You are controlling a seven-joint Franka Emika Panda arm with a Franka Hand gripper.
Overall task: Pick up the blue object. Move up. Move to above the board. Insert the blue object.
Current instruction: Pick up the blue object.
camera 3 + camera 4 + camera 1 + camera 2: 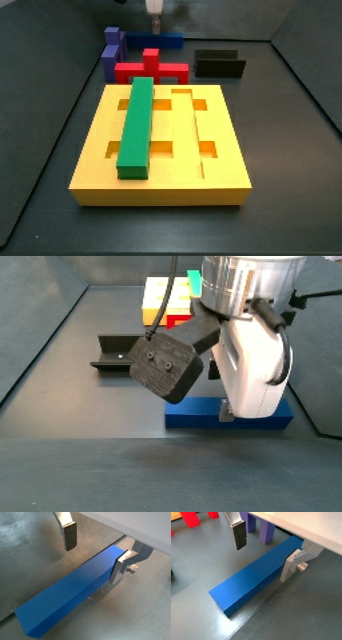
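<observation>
The blue object point(63, 594) is a long dark blue bar lying flat on the grey floor; it shows in both wrist views point(251, 582). My gripper point(93, 561) is open and is above the bar near its middle. One finger point(69, 534) hangs clear of the bar with floor showing between them. The other finger point(122, 566) is still above the bar's opposite side. In a side view the gripper point(230, 406) is low over the bar point(201, 412). The yellow board point(221, 150) carries a green bar point(138, 125) in one groove.
A purple-blue L-shaped block point(111, 52) and a red piece point(150, 68) stand between the board and the blue bar point(160, 42). The purple block's legs point(266, 529) are near the gripper point(262, 562). The fixture point(221, 64) point(114, 352) stands at the back; it also shows beside the arm.
</observation>
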